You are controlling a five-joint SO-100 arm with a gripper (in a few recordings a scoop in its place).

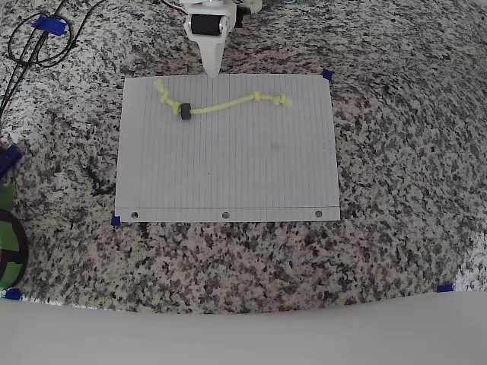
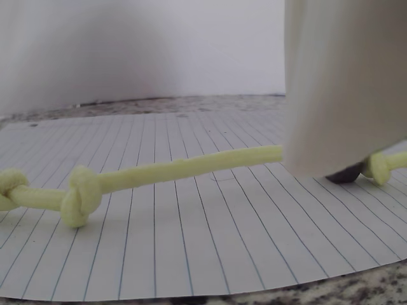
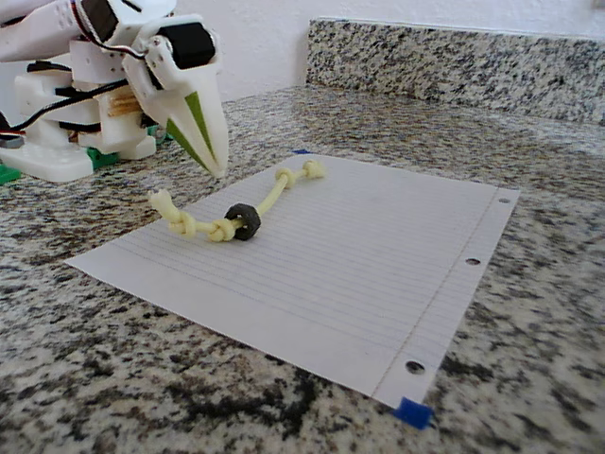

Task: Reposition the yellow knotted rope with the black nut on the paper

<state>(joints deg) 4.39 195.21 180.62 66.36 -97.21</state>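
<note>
In the overhead view the yellow knotted rope [image 1: 221,106] lies along the far part of the paper [image 1: 228,175], with the black nut [image 1: 183,111] near its left end. The gripper [image 1: 212,70] hovers at the paper's far edge, fingers closed and empty. To do the step well, it should probably open, come down over the cord just right of the nut, and close fully before dragging.

White arm, black motors, green-striped gripper [image 3: 216,163]
</note>
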